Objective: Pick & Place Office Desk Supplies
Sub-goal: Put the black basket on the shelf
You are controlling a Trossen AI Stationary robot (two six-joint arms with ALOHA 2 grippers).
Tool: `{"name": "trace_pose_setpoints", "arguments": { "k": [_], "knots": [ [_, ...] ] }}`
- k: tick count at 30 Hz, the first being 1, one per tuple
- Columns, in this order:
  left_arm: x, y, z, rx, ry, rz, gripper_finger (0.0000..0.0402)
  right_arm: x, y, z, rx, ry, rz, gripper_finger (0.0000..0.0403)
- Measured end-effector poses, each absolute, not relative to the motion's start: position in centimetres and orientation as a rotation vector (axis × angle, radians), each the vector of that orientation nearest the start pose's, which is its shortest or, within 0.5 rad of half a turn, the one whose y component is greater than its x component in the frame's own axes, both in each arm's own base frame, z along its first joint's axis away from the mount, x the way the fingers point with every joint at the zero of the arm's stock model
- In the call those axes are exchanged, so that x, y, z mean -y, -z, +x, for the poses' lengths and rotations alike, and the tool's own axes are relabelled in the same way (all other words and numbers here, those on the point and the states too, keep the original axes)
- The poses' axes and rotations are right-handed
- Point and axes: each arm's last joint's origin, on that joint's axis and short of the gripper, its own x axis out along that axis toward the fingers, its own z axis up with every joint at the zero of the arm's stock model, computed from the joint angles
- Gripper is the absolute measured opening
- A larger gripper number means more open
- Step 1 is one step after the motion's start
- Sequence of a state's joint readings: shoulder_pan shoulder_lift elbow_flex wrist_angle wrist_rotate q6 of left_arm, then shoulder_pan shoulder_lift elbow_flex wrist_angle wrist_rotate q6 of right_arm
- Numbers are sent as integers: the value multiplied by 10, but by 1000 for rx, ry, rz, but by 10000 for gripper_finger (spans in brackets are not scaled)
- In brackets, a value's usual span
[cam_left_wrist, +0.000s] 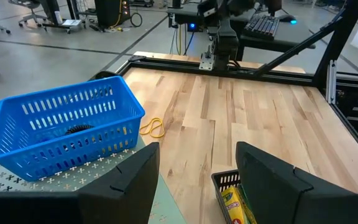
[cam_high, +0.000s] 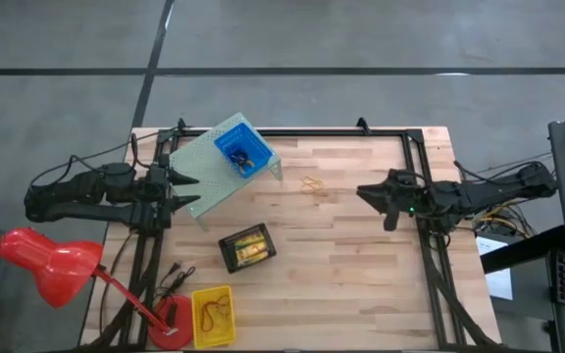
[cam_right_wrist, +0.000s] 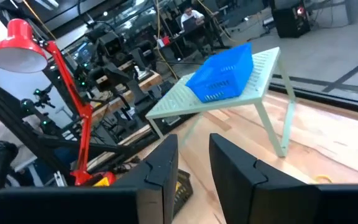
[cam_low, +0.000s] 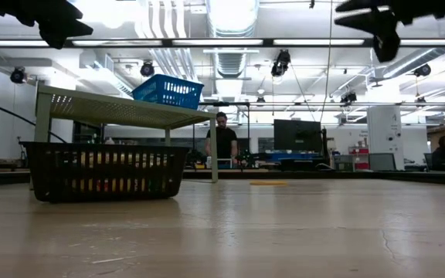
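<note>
The left pincer [cam_high: 186,192] hangs above the bench's [cam_high: 361,265] left edge, its fingers apart and holding nothing, beside the pale green riser [cam_high: 204,176]. On that riser sits the blue bin [cam_high: 242,152], with dark rings inside. Nearer the front, the black bin [cam_high: 247,247] holds the yellow-gold pieces [cam_high: 250,247]. Tan rubber bands [cam_high: 312,184] lie loose on the wood mid-bench. The right pincer [cam_high: 368,193] hovers further right, its fingers slightly apart and empty.
</note>
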State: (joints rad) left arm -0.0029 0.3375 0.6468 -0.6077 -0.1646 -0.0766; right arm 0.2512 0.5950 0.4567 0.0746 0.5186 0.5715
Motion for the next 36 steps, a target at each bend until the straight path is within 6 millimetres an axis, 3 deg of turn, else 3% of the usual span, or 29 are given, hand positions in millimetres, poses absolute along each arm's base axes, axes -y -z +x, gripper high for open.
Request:
{"name": "trace_pose_setpoints", "arguments": {
  "k": [11, 24, 36],
  "knots": [
    [-5, -294, 78, -292, -172, -51, 215, -15, -228, 113, 86, 229, 584, 85],
    [-5, -294, 78, -292, -172, -51, 215, -13, -211, 104, 113, 219, 590, 100],
    [-5, -294, 78, -292, -172, -51, 215, -13, -203, 105, 89, 227, 581, 83]
  ]
}}
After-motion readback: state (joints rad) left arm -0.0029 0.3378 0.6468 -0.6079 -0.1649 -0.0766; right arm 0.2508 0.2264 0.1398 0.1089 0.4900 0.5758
